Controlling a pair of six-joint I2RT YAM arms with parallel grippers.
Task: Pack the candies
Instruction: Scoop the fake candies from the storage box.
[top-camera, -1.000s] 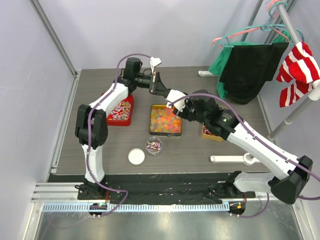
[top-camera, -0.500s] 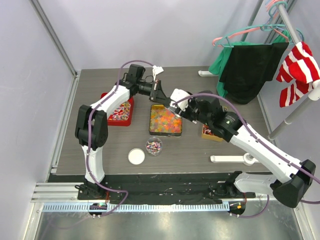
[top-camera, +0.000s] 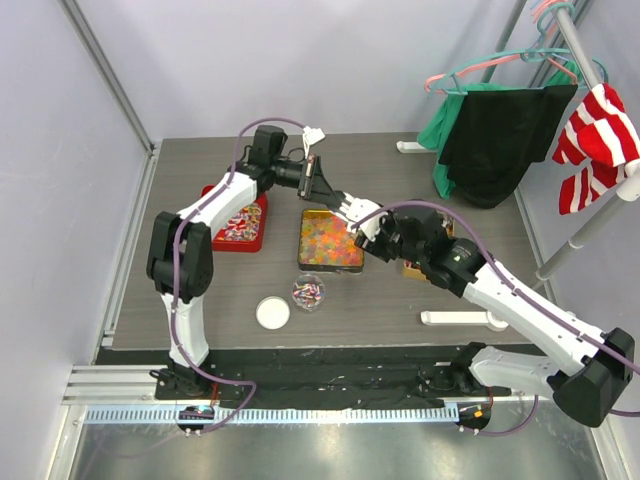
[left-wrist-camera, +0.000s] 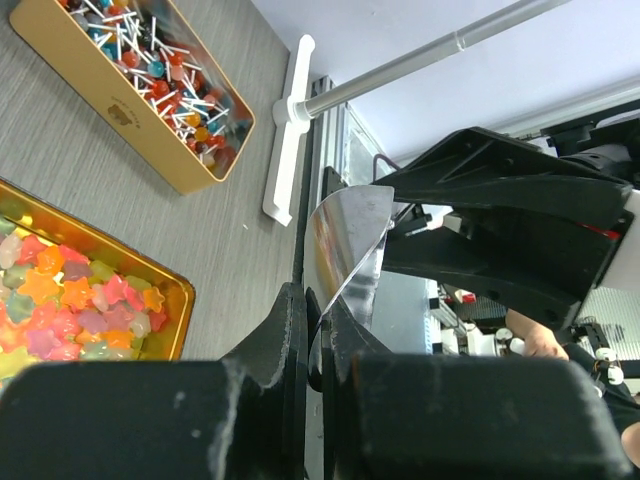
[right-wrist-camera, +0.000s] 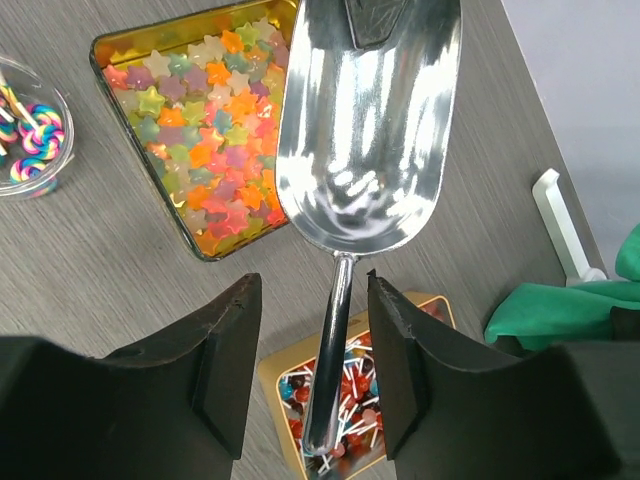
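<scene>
Grey table (top-camera: 200, 300): over the gold tin (right-wrist-camera: 97, 62) of candies (right-wrist-camera: 200, 130), left gripper (left-wrist-camera: 315, 320) clamps the scoop (right-wrist-camera: 365, 130) by its bowl; right gripper (right-wrist-camera: 312, 335), half open and empty, straddles the handle. Premature release could drop it.

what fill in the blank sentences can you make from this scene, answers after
The left gripper pinches the rim of a shiny metal scoop whose bowl is ____.
The gold rectangular tin below the scoop holds ____-shaped gummy candies.
The right gripper has its fingers ____ on either side of the scoop's handle.
The second gold tin holds lollipops on ____ sticks.
Missing words: empty; star; open; white
</scene>
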